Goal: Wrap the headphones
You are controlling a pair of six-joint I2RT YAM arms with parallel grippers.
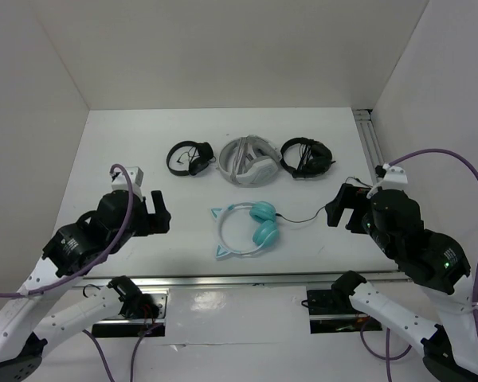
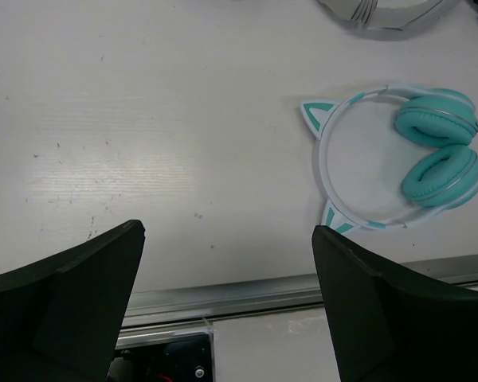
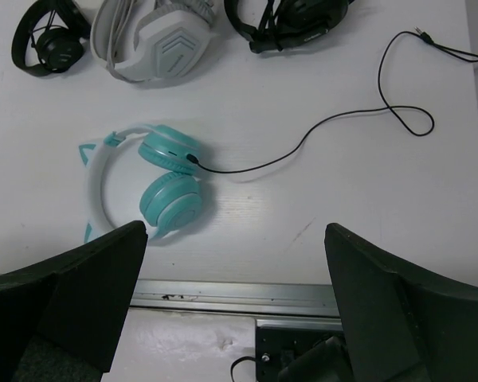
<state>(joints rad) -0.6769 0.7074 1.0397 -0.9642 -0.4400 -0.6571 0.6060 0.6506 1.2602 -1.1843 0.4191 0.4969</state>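
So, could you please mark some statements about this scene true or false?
1. The cable is wound round the teal headphones. False: it trails loose toward the right gripper.
2. The left gripper and right gripper are open and empty. True.
3. The white-grey headphones lie between the small black headphones and the larger black headphones. True.
4. The teal headphones lie farther from the robot than the other three. False: they lie nearer.

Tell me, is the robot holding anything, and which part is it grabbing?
Nothing is held. The left gripper and right gripper both have open, empty jaws, and the teal headphones lie untouched on the table between them.
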